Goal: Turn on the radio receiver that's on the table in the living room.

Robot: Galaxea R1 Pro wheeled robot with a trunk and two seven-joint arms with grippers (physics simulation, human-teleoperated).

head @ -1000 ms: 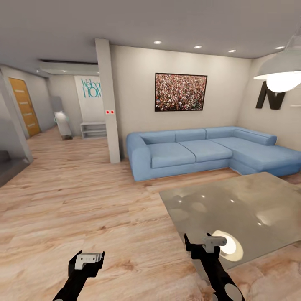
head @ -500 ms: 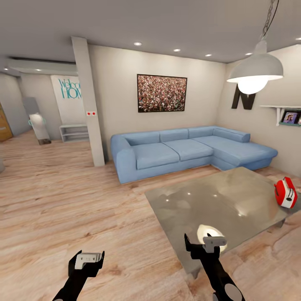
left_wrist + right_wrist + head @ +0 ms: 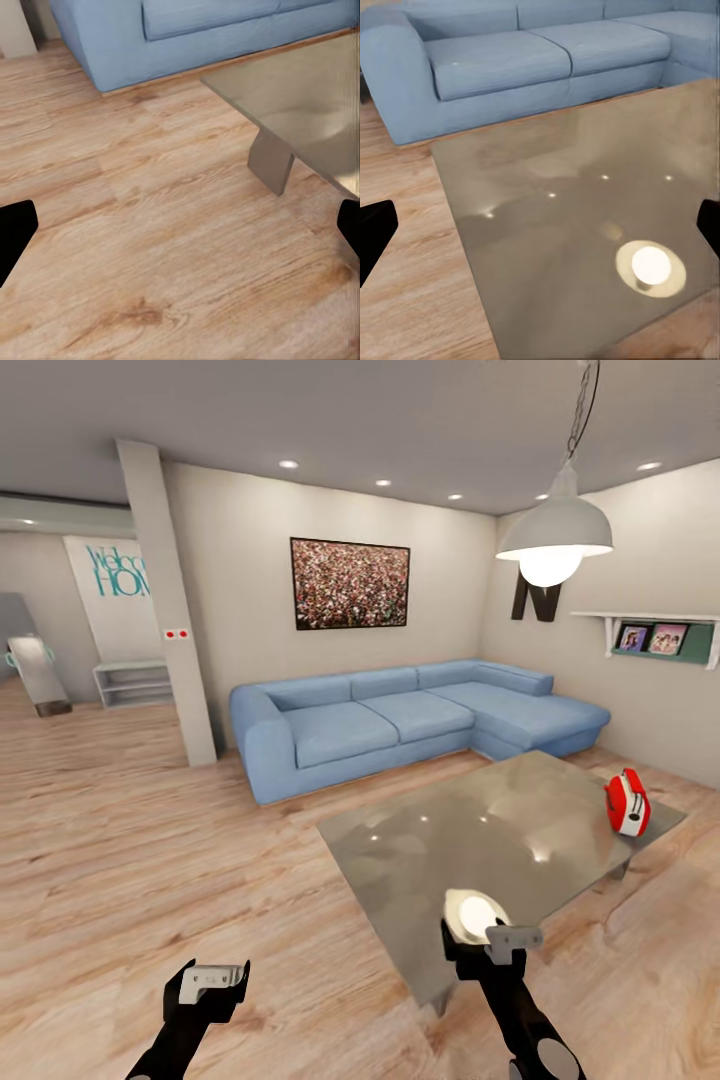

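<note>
I see the living room's sofa (image 3: 400,715) ahead, the table (image 3: 480,840) under my right gripper (image 3: 487,940), and the radio (image 3: 627,802) at its far right edge, well beyond that gripper. Both it and my left gripper (image 3: 213,980) hang spread, empty.

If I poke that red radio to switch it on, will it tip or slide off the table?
The radio stands upright and narrow near the table edge, so a firm poke may well tip it. The glossy top probably lets it slide. It looks small, likely light; steady it with one claw.
</note>
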